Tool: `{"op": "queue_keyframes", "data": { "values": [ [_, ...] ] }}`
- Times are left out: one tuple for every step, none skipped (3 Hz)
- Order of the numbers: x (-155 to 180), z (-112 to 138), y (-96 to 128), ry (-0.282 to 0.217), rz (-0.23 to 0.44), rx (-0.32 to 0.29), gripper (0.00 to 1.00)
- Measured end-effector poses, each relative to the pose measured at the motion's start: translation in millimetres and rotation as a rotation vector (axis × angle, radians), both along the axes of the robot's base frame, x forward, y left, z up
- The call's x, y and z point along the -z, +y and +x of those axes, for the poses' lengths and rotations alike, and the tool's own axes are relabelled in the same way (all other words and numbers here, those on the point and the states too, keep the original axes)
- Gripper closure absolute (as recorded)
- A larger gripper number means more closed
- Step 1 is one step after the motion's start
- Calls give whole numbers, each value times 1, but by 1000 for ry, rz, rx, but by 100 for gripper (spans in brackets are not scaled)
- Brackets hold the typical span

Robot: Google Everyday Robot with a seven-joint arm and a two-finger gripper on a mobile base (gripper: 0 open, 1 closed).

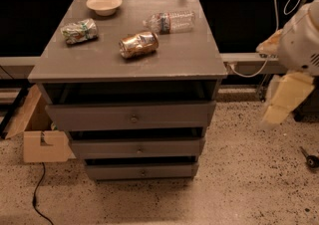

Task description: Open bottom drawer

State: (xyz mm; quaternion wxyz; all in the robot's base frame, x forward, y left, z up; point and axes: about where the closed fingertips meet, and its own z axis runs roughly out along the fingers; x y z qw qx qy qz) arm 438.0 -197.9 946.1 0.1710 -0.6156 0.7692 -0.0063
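The grey cabinet (pixel 124 59) has three drawers. The bottom drawer (pixel 114 171) has the slimmest front and a small round knob (pixel 143 172); its front sits close to the cabinet, near the floor. Above it are the middle drawer (pixel 109 148) and the top, tallest drawer (pixel 99 116). My gripper (pixel 285 100), pale yellow on a white arm (pixel 301 35), hangs at the right of the cabinet at a height above the cabinet top. It is well apart from the cabinet and touches nothing.
On the cabinet top lie a bowl (pixel 104 4), a crushed green can (pixel 79 31), a brown can (pixel 138 44) and a plastic bottle (pixel 169 21). A cardboard box (pixel 37 139) stands on the floor at the left. A cable (pixel 36 194) runs nearby. The floor is speckled.
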Motion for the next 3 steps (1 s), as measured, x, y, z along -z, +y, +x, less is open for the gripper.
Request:
{"op": "queue_keyframes", "data": {
  "values": [
    [68, -2, 44, 54, 127, -79, 0],
    [147, 9, 102, 88, 291, -113, 0],
    [147, 7, 102, 92, 289, -115, 0]
  ]
}}
